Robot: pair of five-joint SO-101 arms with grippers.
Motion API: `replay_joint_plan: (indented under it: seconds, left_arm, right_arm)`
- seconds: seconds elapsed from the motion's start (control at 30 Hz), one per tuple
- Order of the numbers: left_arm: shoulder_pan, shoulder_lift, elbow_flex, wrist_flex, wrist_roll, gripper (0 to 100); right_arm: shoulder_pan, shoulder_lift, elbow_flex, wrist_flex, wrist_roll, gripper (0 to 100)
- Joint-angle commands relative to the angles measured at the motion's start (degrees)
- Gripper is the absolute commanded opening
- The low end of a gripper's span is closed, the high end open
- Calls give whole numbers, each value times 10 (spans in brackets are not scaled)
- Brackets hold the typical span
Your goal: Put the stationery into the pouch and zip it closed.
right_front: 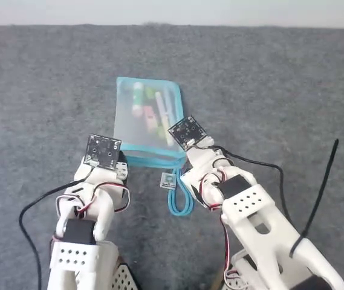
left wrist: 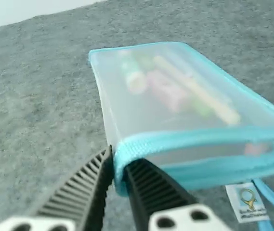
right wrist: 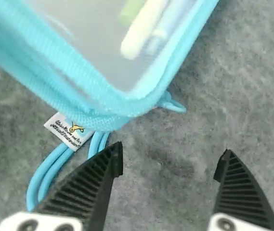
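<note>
Since stationery point(right_front: 153, 112) fills the pouch point(right_front: 124, 118) — left gripper point(left wrist: 118, 161) pinching its corner, right gripper point(right wrist: 171, 150) agape — I judge zipping still to be done.

SURFACE: grey felt-like mat point(right_front: 292, 84), fibrous texture, covering the table out to its far edge | BACKGROUND: plain pale strip point(right_front: 172, 11) running beyond the mat's far edge

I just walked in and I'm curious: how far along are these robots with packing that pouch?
Done: the stationery lies inside the pouch. In hand: the left claw pinches a pouch corner; the right claw is open beside the zip pull. To do: it has yet to be zipped shut.
</note>
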State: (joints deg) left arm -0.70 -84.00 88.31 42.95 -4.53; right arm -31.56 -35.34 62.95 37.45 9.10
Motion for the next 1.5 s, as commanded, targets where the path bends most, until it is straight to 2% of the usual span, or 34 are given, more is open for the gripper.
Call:
replay_joint_plan:
  seconds: [0.0, 0.17, 0.37, 0.5, 0.7, 1.03, 1.1, 1.3, 1.47]
  left_arm:
    - [4, -2, -26, -23, 3, 12]
    - [4, -2, -26, -25, 4, 12]
    - [8, -2, -26, -25, 4, 12]
    - [8, -2, -26, -25, 4, 12]
    - [9, -2, -22, -25, 4, 12]
    - [9, -2, -20, -25, 3, 12]
    - [9, -2, -20, -25, 3, 12]
    - [9, -2, -20, -25, 3, 12]
    - [9, -2, -14, -26, 2, 12]
  right_arm:
    - [-8, -25, -11, -11, -45, 303]
    - [-14, 31, -43, -16, -108, 303]
    - [-37, 172, -113, -73, -258, 305]
    - [-38, 258, -156, -132, -299, 305]
    - [-37, 340, -207, -163, -302, 304]
    - [-32, 353, -242, -160, -302, 299]
    - [-30, 353, -238, -158, -301, 260]
    - [-15, 374, -236, -176, -300, 5]
    - [9, 401, -236, -198, -300, 5]
